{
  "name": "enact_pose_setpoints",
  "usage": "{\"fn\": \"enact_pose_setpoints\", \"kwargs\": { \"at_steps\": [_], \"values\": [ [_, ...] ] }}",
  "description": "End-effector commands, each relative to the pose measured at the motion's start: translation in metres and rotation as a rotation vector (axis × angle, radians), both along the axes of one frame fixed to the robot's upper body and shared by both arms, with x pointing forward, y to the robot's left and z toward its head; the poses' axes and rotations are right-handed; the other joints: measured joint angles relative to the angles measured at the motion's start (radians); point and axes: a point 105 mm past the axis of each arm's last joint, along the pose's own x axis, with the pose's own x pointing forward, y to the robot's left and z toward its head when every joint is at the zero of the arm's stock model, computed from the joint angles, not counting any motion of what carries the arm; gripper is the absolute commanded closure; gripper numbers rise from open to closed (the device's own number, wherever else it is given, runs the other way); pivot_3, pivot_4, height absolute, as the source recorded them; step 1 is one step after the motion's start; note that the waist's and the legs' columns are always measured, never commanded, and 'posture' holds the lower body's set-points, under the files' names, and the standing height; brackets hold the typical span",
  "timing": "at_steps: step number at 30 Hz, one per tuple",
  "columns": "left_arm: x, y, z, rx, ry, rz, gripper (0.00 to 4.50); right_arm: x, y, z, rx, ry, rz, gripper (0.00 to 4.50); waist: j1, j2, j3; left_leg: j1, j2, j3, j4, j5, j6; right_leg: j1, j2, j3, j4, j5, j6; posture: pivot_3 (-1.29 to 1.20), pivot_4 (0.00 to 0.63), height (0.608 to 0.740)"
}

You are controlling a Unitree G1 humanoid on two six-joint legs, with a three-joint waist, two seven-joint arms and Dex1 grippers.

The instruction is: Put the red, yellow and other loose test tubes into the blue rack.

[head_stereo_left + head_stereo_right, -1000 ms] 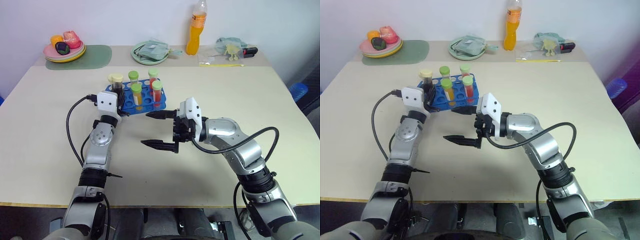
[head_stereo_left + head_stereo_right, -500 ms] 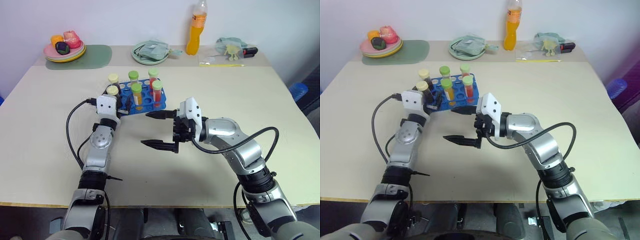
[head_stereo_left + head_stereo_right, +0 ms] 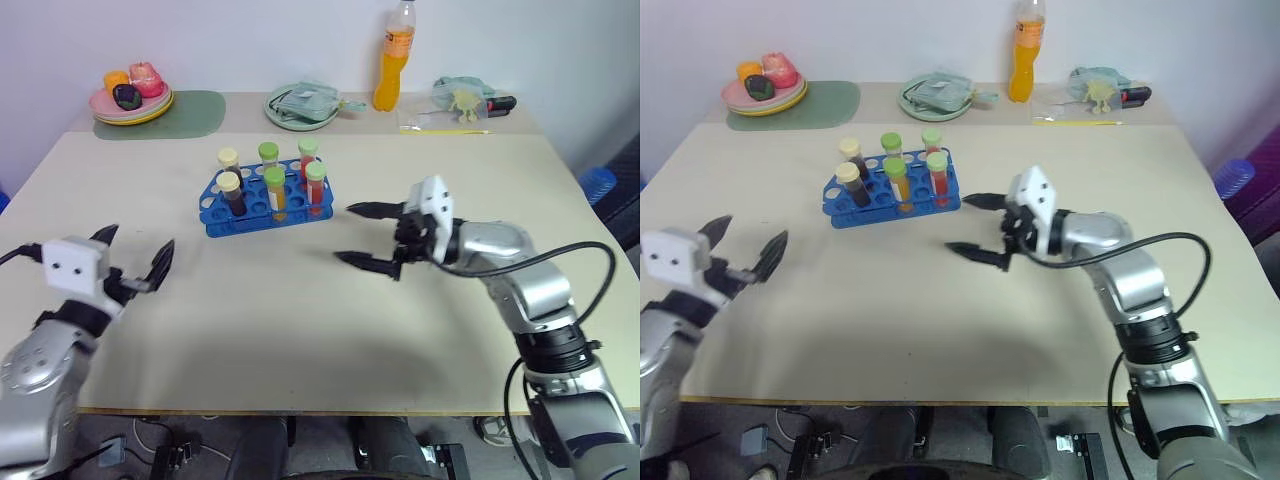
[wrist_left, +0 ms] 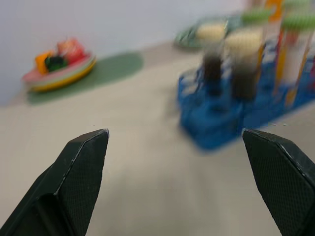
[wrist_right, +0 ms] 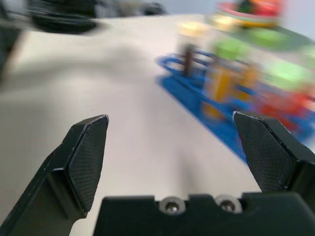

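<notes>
Both two-fingered black grippers hang spread and empty over the pale beige table (image 3: 300, 330). At the lower left of the head view, the left gripper (image 3: 135, 259) juts from a bent arm low in the frame, fingers pointing toward the upper right and well apart from the rack. Right of centre, the right gripper (image 3: 364, 236) reaches leftward from an arm crooked at the elbow, its fingers wide, near the rack's right end but not touching. Upper centre, the blue plastic test-tube rack (image 3: 262, 205) stands holding six capped tubes (image 3: 275, 190) upright: two cream-capped with dark contents, four green-capped with orange or red.
</notes>
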Motion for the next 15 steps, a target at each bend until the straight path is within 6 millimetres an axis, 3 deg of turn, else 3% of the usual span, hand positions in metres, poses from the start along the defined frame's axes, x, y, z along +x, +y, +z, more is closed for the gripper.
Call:
{"fn": "enact_pose_setpoints", "kwargs": {
  "at_steps": [1, 7, 15],
  "values": [
    [-0.013, 0.002, 0.014, 0.030, -0.010, -0.035, 0.06, 0.018, -0.048, 0.013, -0.004, -0.056, -0.169, 0.00, 0.001, 0.000, 0.000, 0.000, 0.000, 0.000, 0.000, 0.000, 0.000, 0.001, 0.000, 0.000, -0.001, -0.001, -0.001, 0.00, 0.150, 0.729],
    [-0.020, 0.007, 0.005, 0.042, 0.054, -0.063, 0.06, 0.030, -0.094, 0.000, -0.009, -0.041, -0.346, 0.00, -0.010, 0.000, 0.000, 0.001, 0.001, 0.001, -0.001, 0.000, 0.001, 0.001, 0.000, 0.001, -0.001, 0.000, 0.001, 0.00, 0.150, 0.729],
    [-0.011, -0.004, -0.005, 0.011, 0.052, -0.059, 0.06, 0.019, -0.104, -0.025, -0.055, 0.020, -0.346, 0.00, -0.012, 0.001, 0.000, 0.001, 0.001, 0.001, -0.001, 0.000, 0.001, 0.001, 0.000, 0.001, -0.001, 0.001, 0.002, 0.00, 0.150, 0.729]
  ]
}}
